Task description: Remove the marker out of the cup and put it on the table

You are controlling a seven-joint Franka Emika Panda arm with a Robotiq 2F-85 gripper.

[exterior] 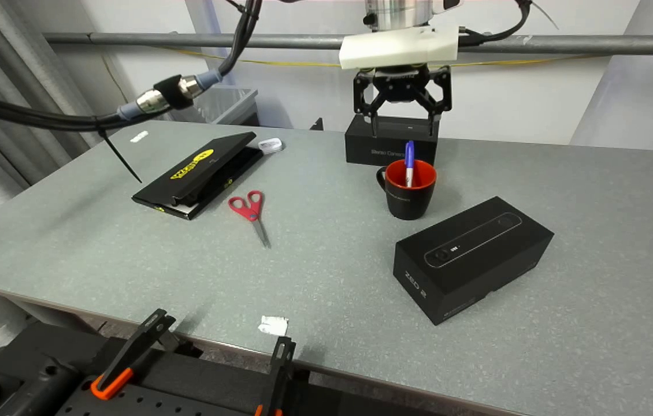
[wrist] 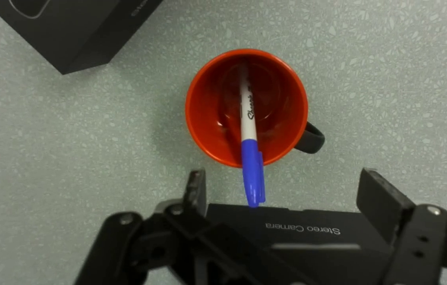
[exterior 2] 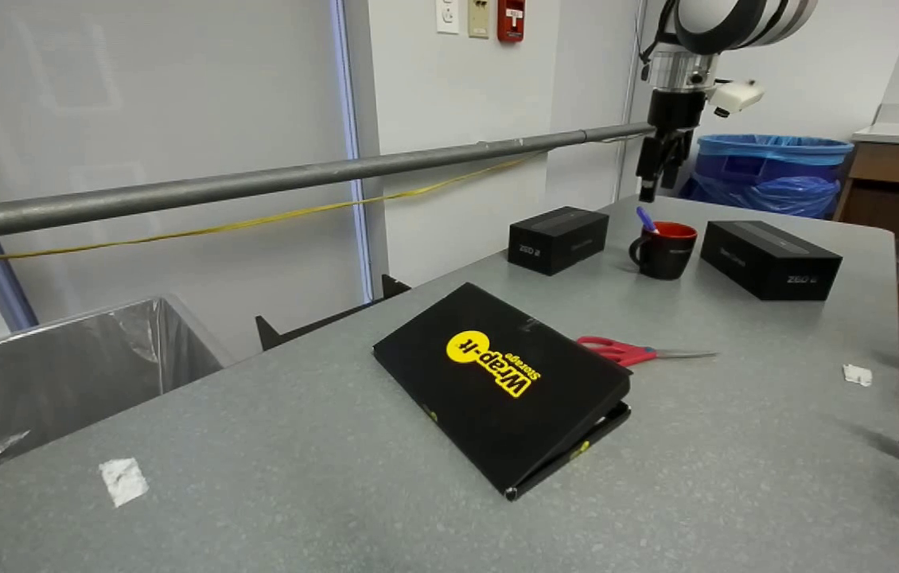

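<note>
The marker stands tilted in the cup, its blue cap leaning out over the rim and its white barrel inside. It shows in both exterior views (exterior: 410, 155) (exterior 2: 646, 220) and the wrist view (wrist: 250, 162). The cup is black outside and red inside, upright on the grey speckled table (exterior: 315, 260) (exterior 2: 298, 485); it shows in both exterior views (exterior: 406, 203) (exterior 2: 666, 259) and the wrist view (wrist: 203, 118). My gripper (exterior: 404, 128) (exterior 2: 656, 189) is open and empty above and behind the cup. In the wrist view its fingers (wrist: 281, 186) are wide apart; the cap tip lies between them in the picture.
A black camera box (exterior: 387, 141) (exterior 2: 557, 240) stands just behind the cup, under the gripper. Another black box (exterior: 471, 260) (exterior 2: 772, 259) lies close by in front. Red-handled scissors (exterior: 252, 214) and a black Wrap-It box (exterior: 199, 173) lie farther along the table.
</note>
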